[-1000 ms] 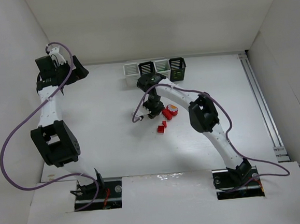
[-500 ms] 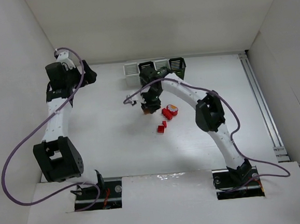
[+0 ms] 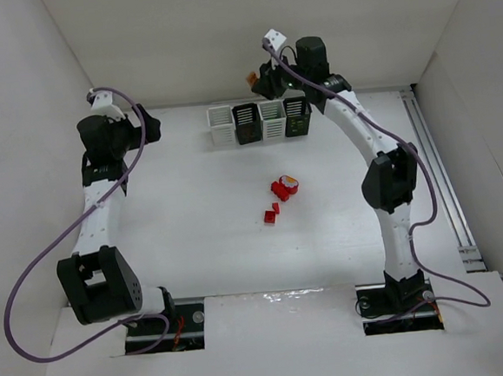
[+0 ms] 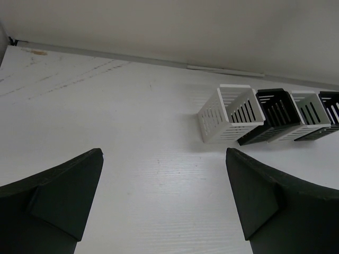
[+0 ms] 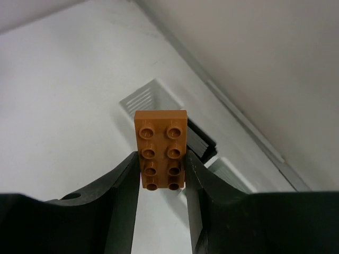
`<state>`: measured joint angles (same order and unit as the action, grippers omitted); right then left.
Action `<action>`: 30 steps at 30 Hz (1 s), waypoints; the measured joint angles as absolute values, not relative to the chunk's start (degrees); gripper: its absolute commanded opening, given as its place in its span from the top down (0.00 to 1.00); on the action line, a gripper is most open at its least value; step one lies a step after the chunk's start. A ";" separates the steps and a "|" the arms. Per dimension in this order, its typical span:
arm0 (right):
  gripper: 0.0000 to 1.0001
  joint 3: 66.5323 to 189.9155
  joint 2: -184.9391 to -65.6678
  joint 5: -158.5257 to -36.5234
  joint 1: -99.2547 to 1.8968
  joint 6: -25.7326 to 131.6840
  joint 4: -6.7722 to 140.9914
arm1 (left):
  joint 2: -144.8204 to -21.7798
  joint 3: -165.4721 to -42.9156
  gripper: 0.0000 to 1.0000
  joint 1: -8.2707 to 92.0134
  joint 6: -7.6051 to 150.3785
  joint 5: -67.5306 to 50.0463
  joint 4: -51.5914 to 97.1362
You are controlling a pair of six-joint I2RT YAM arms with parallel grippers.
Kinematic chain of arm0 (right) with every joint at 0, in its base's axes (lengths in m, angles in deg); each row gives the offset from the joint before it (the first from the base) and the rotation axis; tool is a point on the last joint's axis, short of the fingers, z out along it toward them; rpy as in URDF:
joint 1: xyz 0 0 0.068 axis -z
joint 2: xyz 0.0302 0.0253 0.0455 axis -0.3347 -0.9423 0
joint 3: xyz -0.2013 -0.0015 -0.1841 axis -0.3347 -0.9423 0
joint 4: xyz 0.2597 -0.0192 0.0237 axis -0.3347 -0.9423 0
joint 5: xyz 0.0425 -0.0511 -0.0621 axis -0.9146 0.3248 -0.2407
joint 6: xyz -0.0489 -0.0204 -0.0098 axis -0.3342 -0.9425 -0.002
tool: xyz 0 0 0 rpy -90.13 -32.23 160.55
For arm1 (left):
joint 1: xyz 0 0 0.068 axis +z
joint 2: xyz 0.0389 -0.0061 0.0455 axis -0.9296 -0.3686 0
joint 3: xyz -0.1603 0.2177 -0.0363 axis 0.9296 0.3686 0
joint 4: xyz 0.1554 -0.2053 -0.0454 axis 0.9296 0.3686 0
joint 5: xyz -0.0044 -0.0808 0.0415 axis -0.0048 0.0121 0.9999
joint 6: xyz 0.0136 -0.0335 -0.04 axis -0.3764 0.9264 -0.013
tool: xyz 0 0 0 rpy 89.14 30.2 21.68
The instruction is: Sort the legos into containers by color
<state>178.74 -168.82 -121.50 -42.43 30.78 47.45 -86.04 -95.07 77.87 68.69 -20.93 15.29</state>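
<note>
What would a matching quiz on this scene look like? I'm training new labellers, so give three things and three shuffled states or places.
Things:
1. orange brick
2. left gripper
3. red bricks

States or places:
A. open, holding nothing
B. lying loose on the table
C. clamped in the right gripper

Pairs: 1-C, 2-A, 3-B

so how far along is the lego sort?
Done: can't confirm, since what is inside the bins is not readable in these views. In hand: the right gripper is shut on an orange brick, raised near the bin row. Left: a cluster of red bricks and one yellowish piece lie on the table. The left gripper is open and empty.
</note>
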 measured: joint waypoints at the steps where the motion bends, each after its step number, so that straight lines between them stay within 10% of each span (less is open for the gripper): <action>1: 0.89 180.35 -170.04 -121.02 -41.86 33.15 48.98 | -86.20 -95.29 0.00 77.82 68.78 -20.67 15.36; 30: 0.89 186.54 -185.30 -118.64 -42.51 55.90 61.79 | -98.31 -111.94 0.00 77.10 61.96 -26.94 32.38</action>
<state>186.54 -185.30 -118.64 -42.51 55.90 61.79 -98.31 -111.94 77.10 61.96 -26.94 32.38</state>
